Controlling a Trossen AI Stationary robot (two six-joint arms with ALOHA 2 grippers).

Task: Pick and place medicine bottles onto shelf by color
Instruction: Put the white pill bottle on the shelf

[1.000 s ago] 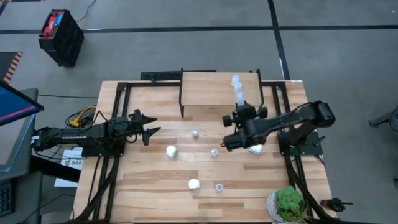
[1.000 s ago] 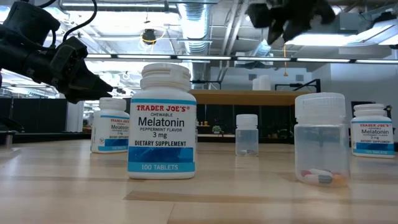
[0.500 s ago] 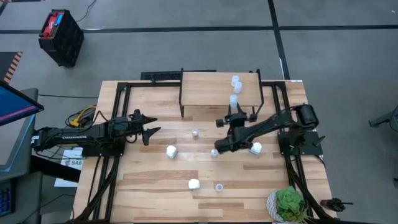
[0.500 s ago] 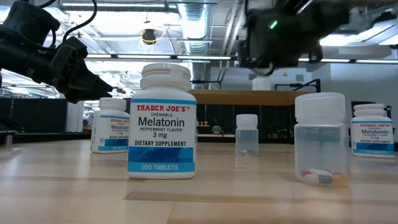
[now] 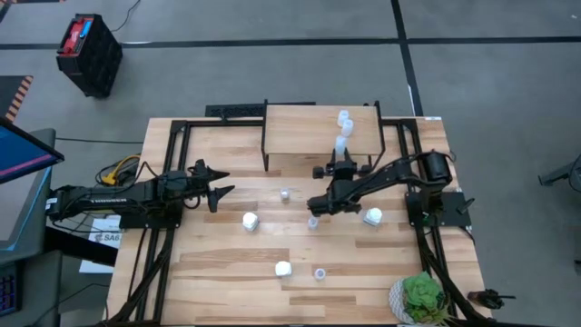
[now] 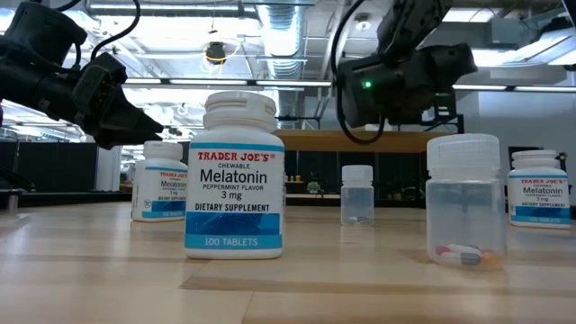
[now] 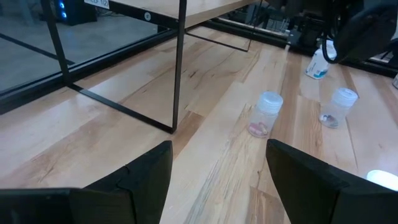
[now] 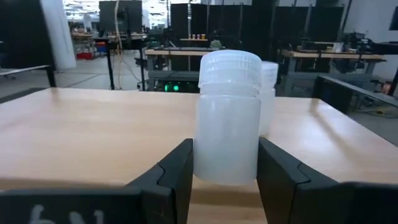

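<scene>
Placing step, right at the drop-off. My right gripper (image 8: 225, 149) sat at the 6 o'clock edge of the low light-wood shelf on thin black legs (image 5: 300, 127), and its jaws were closed around a small translucent pale-capped plastic bottle (image 8: 229, 112), one on each flank. The bottle was upright but not yet set down on the shelf board. Just behind it, toward 12 o'clock, stood another translucent bottle (image 8: 270, 81). The high view showed the row running toward 12 o'clock along the shelf's 3 o'clock half.

I judged that the next move called for carrying the bottle further in toward 12 o'clock and setting it down before letting the jaws spread. It was still close to the edge, so opening too early could have let it fall.

Pose: my right arm reached in from the 3 o'clock side of the wooden surface (image 5: 227, 263), folded low, its wrist level and pointing at 12 o'clock. My left gripper (image 5: 222, 191) waited at the 9 o'clock side, jaws spread wide and holding nothing, aimed toward 3 o'clock.

Plenty was left on the surface. There were three chunky all-white bottles (image 5: 250, 220) and three small translucent ones (image 5: 285, 193), spread between the centre and 6 o'clock. The nearest translucent one (image 5: 313, 222) lay just beside my right arm.
</scene>
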